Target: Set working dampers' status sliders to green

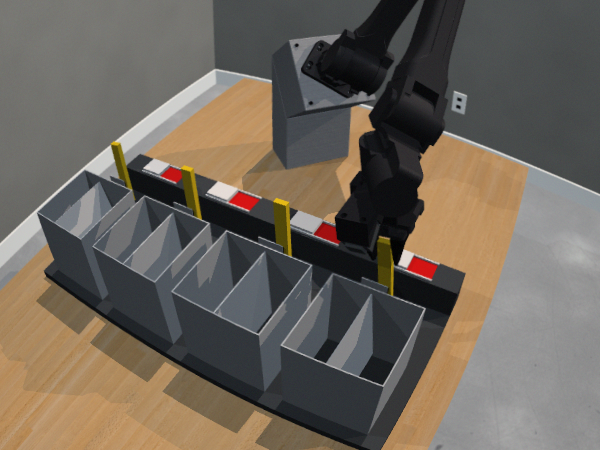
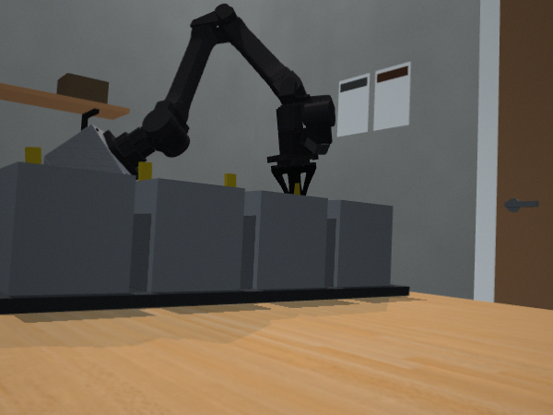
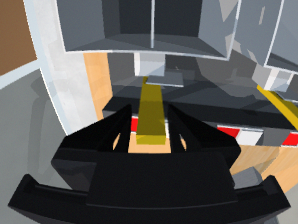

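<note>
Nearest you, along the front edge of the wooden table (image 1: 100, 390), four grey dampers sit in a row on a black base plate (image 1: 425, 345). They run from the left-end damper (image 1: 75, 220) to the right-end damper (image 1: 350, 370).

Just behind each box there's a yellow lever standing upright. The one you care about is the right-end lever (image 1: 385, 265).

The gripper (image 1: 382, 247) is right down over the top of that lever, pointing straight down. From the wrist view its fingers are partly spread and straddle the lever, with a sliver of daylight on each side. It's blurry, so I wouldn't swear the pads aren't brushing it, but it doesn't look like a pinch.

Behind the levers is the black slider strip. All four sliders show red, each with its white cover (image 1: 406, 258) parked on the left of its red window (image 1: 422, 268).

Toward the far edge, the arm's grey pedestal (image 1: 305, 140) stands well apart from the strip.
</note>
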Robot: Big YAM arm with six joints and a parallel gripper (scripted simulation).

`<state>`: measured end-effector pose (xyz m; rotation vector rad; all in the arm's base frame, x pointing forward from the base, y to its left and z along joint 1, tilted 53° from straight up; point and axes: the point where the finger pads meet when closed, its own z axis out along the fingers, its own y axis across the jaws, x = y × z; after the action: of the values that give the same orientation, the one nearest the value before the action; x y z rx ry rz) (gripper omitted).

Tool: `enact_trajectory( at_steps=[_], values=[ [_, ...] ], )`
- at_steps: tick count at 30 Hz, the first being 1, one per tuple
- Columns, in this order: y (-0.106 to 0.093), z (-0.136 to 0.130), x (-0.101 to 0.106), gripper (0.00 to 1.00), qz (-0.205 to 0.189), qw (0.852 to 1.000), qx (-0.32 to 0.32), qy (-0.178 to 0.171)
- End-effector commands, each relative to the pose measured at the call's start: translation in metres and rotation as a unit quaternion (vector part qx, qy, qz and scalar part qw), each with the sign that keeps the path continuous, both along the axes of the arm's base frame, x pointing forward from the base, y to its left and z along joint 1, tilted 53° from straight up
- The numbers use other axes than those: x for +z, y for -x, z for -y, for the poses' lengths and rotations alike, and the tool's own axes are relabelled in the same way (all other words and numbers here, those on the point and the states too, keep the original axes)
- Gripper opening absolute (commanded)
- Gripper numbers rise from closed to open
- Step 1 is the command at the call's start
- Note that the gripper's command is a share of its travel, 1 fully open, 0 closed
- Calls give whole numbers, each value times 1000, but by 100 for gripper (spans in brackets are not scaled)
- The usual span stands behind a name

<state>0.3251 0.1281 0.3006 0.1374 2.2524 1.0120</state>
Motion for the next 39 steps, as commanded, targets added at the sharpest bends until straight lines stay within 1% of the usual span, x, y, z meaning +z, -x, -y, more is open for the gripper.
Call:
enact_trajectory(
  at_steps=[1,33,34,39],
  values=[
    [-3,-3,-12,36,-12,1000,3,1],
    [-3,-3,-12,36,-12,1000,3,1],
    [-3,-3,-12,17,-12,1000,3,1],
    [-3,-4,-12,17,-12,1000,4,0]
  ],
)
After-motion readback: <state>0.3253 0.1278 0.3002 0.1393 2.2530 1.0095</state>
